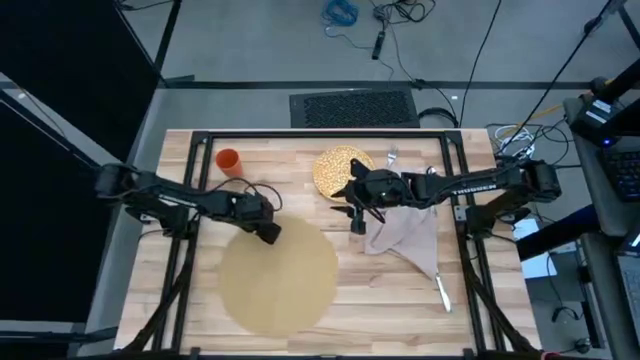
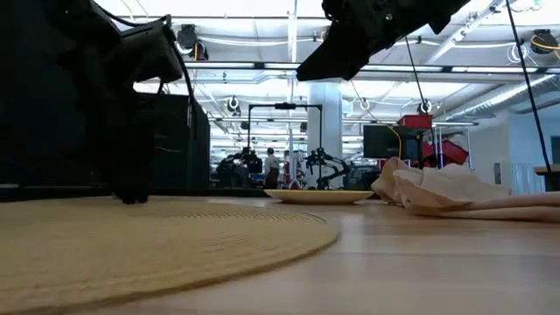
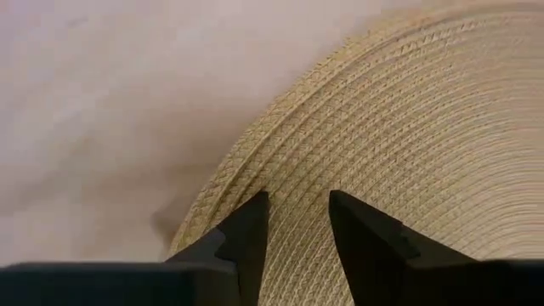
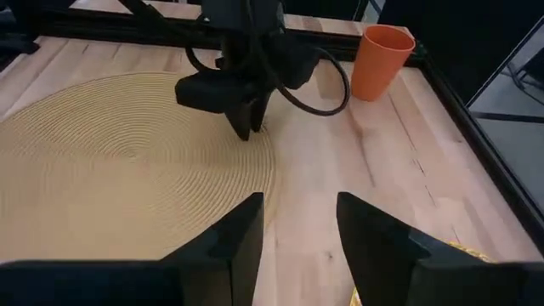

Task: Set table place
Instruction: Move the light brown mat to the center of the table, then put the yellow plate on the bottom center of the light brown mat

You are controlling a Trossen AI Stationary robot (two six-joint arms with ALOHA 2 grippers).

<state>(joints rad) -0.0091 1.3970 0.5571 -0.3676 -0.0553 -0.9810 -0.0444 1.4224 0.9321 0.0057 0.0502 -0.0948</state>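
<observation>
I saw the table (image 1: 330,160) carrying every item of the place. The mat (image 1: 277,275) served as my landmark and lay flat on the planks. The left gripper (image 3: 297,225) stood at the mat's far edge, fingers slightly parted with nothing between them. The right gripper (image 4: 299,225) hovered above the planks just beyond the mat's far right edge, fingers parted and empty. The napkin (image 1: 410,235) lay crumpled right of the mat. The plate (image 1: 340,170) sat beyond the mat. The cup (image 1: 228,160) stood upright beyond the mat's far left. The knife (image 1: 442,290) lay right of the mat, by the napkin.
</observation>
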